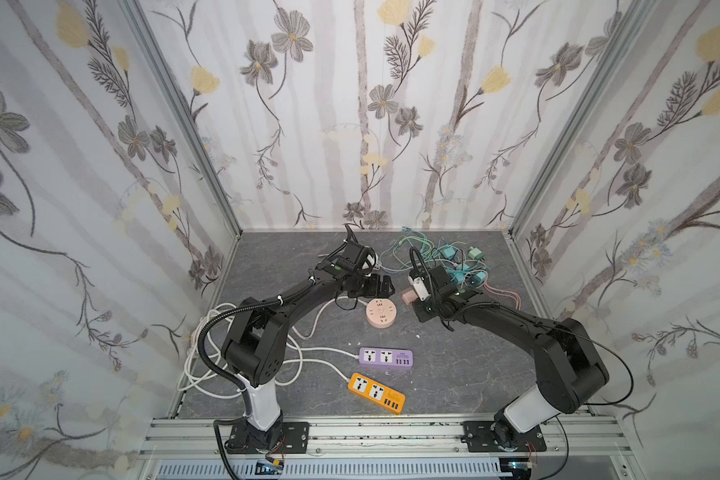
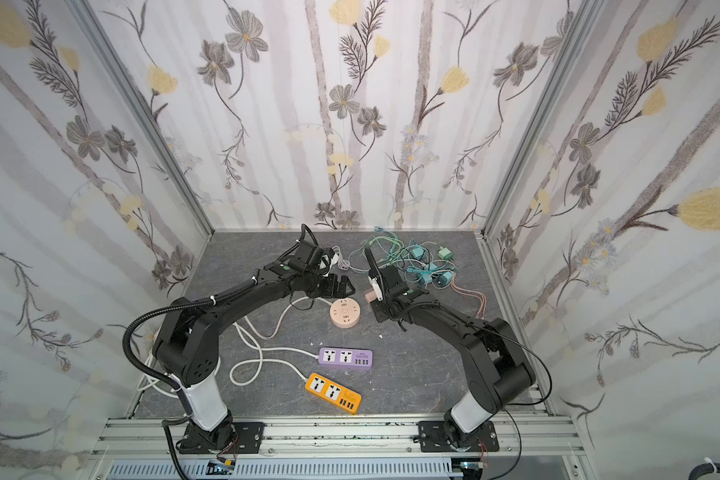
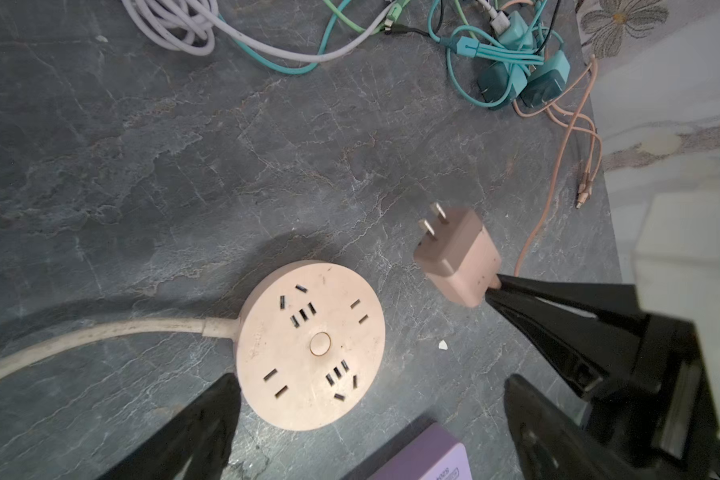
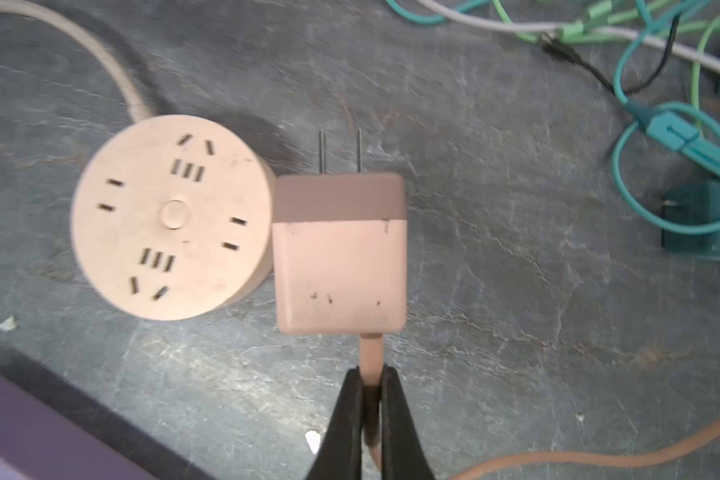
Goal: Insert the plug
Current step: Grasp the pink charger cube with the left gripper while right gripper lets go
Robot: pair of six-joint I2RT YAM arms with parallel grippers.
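Just beyond right fingers [image 4: 344, 419], pink plug [image 4: 339, 253], its cord [image 4: 370, 353] pinched between them, left fingers [image 3: 200, 424] wide apart.

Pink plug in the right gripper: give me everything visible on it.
The pink plug is a boxy, plastic-looking charger: pale pink body with dark specks, darker mauve band at the front, two flat metal prongs, unplugged. A pink connector leaves its back; the right gripper has its jaws shut on that, not the body. It sits about level, prongs away from the gripper, beside the round socket, apart from it.
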